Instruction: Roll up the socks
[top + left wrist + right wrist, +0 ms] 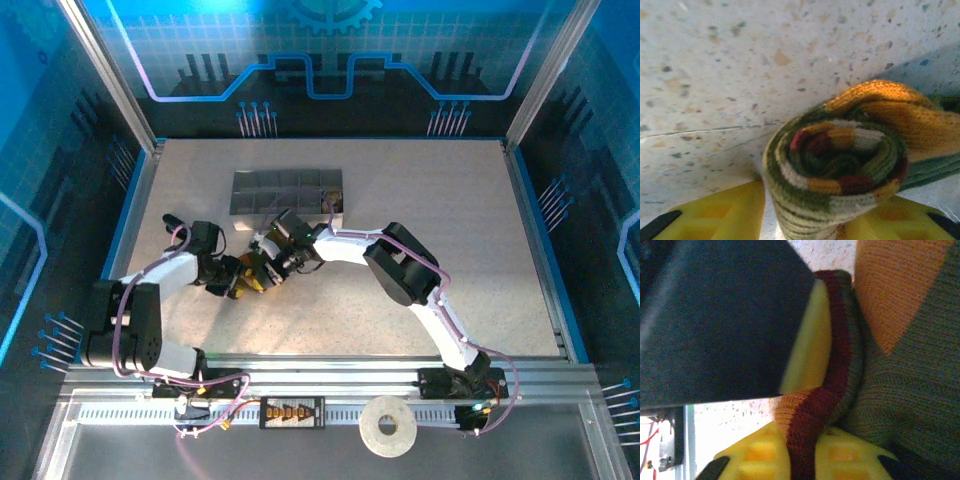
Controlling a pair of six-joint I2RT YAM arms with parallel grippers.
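The socks are partly wound into one thick roll of olive, orange, dark red and cream knit, lying on the speckled table. My left gripper has a yellow finger on each side of the roll and is closing on it. From the other side, my right gripper is shut on a dark red and orange cuff band that runs down between its yellow fingers. Grey-olive knit with an orange patch lies behind it. From above, both grippers meet at the socks, left of the table's middle.
The grey divided tray stands just behind the two grippers. The left gripper's dark body looms close in the right wrist view. A white tape roll lies on the front rail. The table's right half offers free room.
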